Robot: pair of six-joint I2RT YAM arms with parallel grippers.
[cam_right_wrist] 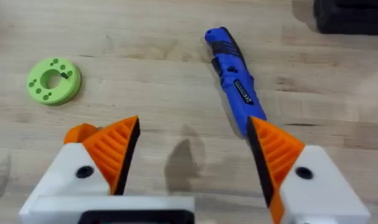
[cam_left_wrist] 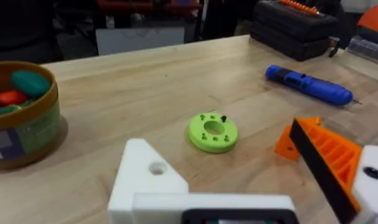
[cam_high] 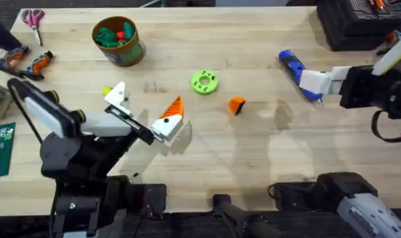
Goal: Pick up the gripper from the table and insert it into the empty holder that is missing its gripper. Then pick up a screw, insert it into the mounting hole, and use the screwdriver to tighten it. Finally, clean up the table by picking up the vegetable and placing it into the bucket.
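The loose orange gripper [cam_high: 236, 104] lies on the table, right of the green disc [cam_high: 204, 81]; it also peeks out beside a pad [cam_right_wrist: 81, 132]. My left gripper [cam_high: 146, 106] is open above the table. One of its fingers is the plain white holder [cam_left_wrist: 148, 177]; the other carries an orange ribbed pad [cam_left_wrist: 329, 155]. A small dark screw [cam_left_wrist: 223, 118] stands on the disc. The blue screwdriver [cam_high: 298, 71] lies at the right, with my open right gripper [cam_high: 311, 82] over its near end. The yellow vegetable [cam_high: 106, 90] shows partly behind the holder. The bucket [cam_high: 119, 41] holds green and red toys.
A black tool case [cam_high: 355, 23] sits at the back right corner. Scissors [cam_high: 34, 18] and orange-and-black hand tools [cam_high: 25, 61] lie at the far left, with a green circuit board [cam_high: 0, 149] by the left edge. Bare wood spans the front middle.
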